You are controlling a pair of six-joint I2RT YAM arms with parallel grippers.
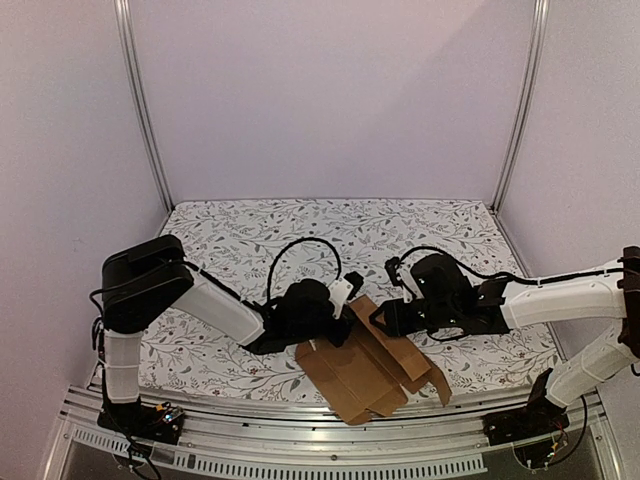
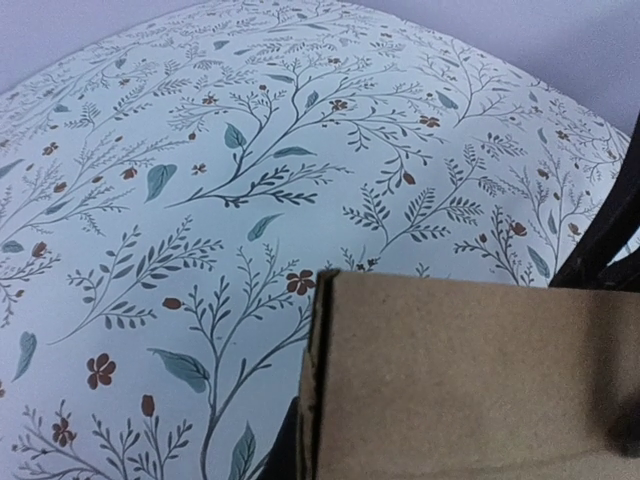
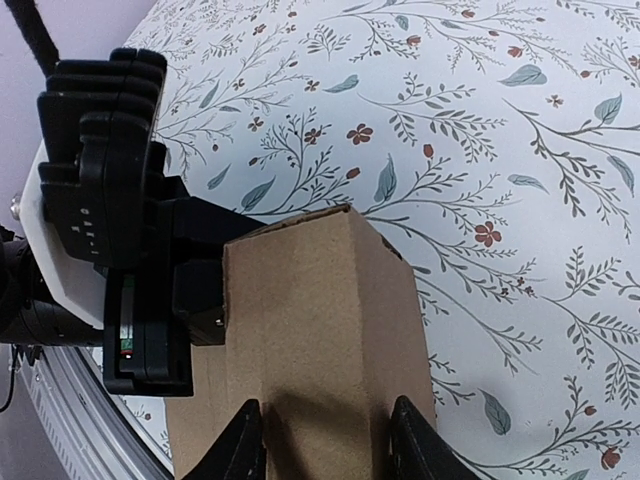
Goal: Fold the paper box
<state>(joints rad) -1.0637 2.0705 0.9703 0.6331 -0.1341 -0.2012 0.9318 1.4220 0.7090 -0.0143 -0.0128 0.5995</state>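
Observation:
The paper box (image 1: 365, 375) is a brown creased cardboard piece lying partly folded near the table's front edge. My left gripper (image 1: 338, 312) meets its far left corner. In the left wrist view a doubled cardboard edge (image 2: 325, 380) fills the jaws, with one dark finger (image 2: 282, 458) showing beside it, so it is shut on the card. My right gripper (image 1: 388, 320) holds a raised folded wall of the box (image 3: 310, 320). Its two fingertips press that wall's sides, with the gripper (image 3: 330, 445) straddling it. The left gripper's black body (image 3: 110, 200) sits just left of that wall.
A floral cloth (image 1: 300, 230) covers the table. A metal rail (image 1: 300, 440) runs along the near edge, and upright posts (image 1: 145, 110) stand at the back corners. Plain walls enclose the sides and back. The right arm (image 2: 600, 240) shows dark at the left wrist view's right edge.

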